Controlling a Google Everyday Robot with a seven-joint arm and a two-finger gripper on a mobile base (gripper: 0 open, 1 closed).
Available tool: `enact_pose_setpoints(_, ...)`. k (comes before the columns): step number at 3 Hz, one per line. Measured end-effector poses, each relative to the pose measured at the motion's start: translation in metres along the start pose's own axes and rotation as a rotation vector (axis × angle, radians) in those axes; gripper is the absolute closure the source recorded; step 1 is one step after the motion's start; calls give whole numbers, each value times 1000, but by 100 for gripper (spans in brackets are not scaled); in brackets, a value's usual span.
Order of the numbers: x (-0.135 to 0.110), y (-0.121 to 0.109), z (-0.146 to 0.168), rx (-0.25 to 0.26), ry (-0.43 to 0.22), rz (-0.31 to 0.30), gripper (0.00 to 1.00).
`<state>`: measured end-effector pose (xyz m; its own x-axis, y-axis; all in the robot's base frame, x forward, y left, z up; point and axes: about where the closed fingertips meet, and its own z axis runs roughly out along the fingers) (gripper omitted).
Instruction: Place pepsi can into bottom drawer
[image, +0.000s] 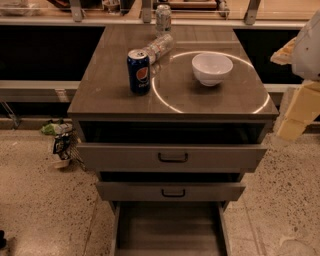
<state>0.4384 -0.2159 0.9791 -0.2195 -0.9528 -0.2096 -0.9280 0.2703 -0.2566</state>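
Observation:
The pepsi can, dark blue with a round red-white-blue logo, stands upright on the left part of the cabinet top. The bottom drawer is pulled out; its plain grey floor shows with nothing in it. My gripper is at the right edge of the view, beside the cabinet's right side and well away from the can. It is only partly in view.
A white bowl sits on the right of the top. A clear plastic bottle lies behind the can, and a silver-white can stands at the back. Two upper drawers are partly open. Litter lies on the floor at the left.

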Motion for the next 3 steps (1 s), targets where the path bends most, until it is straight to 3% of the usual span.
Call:
enact_pose_setpoints(1,0,0,0,0,0,0,0)
enact_pose_setpoints(2,-7,-6,5,12,-72,31,0)
enact_pose_setpoints(3,-28,-38,22,51,-307,100,0)
